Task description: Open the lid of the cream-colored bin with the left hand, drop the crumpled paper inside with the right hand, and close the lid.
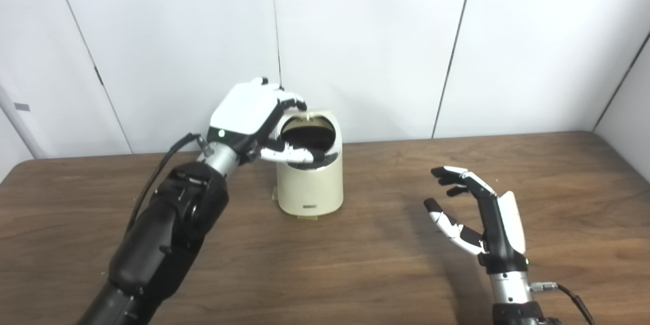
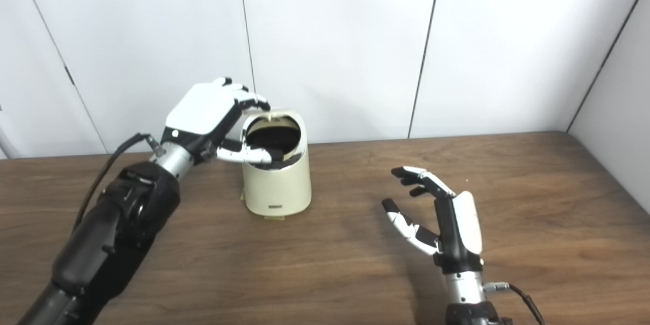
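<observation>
The cream-colored bin (image 1: 310, 183) stands upright on the wooden table (image 1: 355, 264), left of centre. Its top shows a dark opening, with the lid (image 1: 307, 122) tipped back at the rear rim. My left hand (image 1: 249, 111) sits over the bin's top: the fingers (image 1: 292, 101) curl onto the lid's rear edge and the thumb lies across the front of the opening. My right hand (image 1: 482, 213) hovers over the table to the bin's right, palm facing left, fingers spread, holding nothing. No crumpled paper is visible in either view.
White wall panels (image 1: 365, 45) rise just behind the table's far edge, close behind the bin. A small cream tab (image 1: 307, 218) pokes out under the bin's base. Bare wood lies between the bin and the right hand.
</observation>
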